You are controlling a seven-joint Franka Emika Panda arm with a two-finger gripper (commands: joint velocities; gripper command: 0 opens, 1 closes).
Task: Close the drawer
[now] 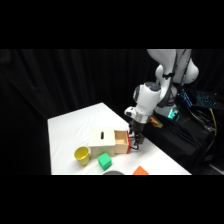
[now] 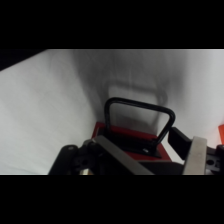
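The pale wooden box [image 1: 101,141] with a slotted top stands near the table's front. Its drawer [image 1: 121,142] sticks out to the right, partly open, showing its orange-brown side. My gripper [image 1: 135,145] comes down from above, right against the drawer's red front. In the wrist view the black wire handle [image 2: 140,102] rises as a loop from the red front [image 2: 125,131], just ahead of my gripper [image 2: 150,144]. The gripper is open, with one finger [image 2: 196,156] on either side of the handle's base.
A yellow cup [image 1: 82,155] stands left of the box and a green block [image 1: 104,161] lies in front of it. An orange object [image 1: 141,171] is at the table's front edge. Black cases and cables lie right of the table [image 1: 75,125].
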